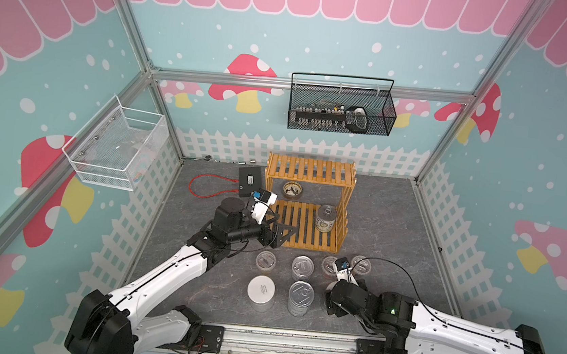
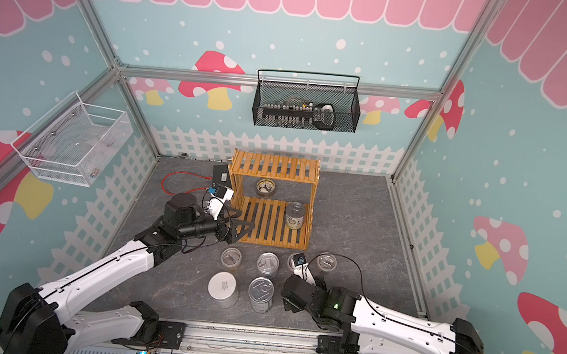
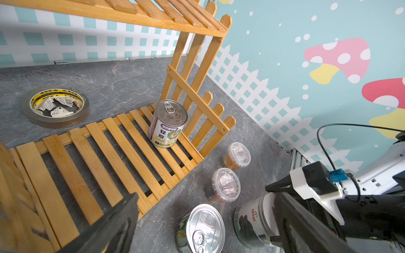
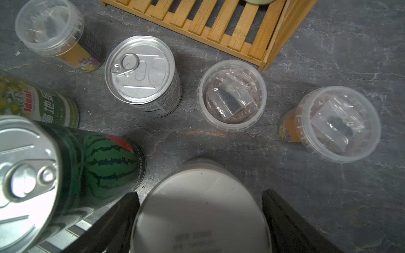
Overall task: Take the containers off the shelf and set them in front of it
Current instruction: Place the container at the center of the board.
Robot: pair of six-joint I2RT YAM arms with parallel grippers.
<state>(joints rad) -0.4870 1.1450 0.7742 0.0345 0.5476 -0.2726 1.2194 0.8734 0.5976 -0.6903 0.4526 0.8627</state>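
Closest to you, your right end effector [image 4: 199,193] straddles a white-lidded can [image 4: 197,219] standing on the bench [image 1: 394,231], with one finger on each side of the lid. From these views you cannot tell whether the pads press on it or only stand beside it. Just beside that can stand a watermelon-labelled tin [image 1: 300,297] and a second white-lidded can [image 1: 261,291]. One row further back, directly in front of the shelf [image 1: 311,170], you have a clear tub [image 1: 266,260], a pull-tab tin [image 1: 302,267], a second clear tub [image 4: 232,94] and a third clear tub [image 4: 337,122]. Your left end effector [image 1: 287,236] hovers at the front left corner of the shelf's lower tier, its jaws spread wide with nothing between them. One labelled tin [image 1: 326,218] stands upright on that lower tier, near its right side. Behind the lower tier, under the upper one, a tape roll [image 1: 292,189] lies flat on the bench.
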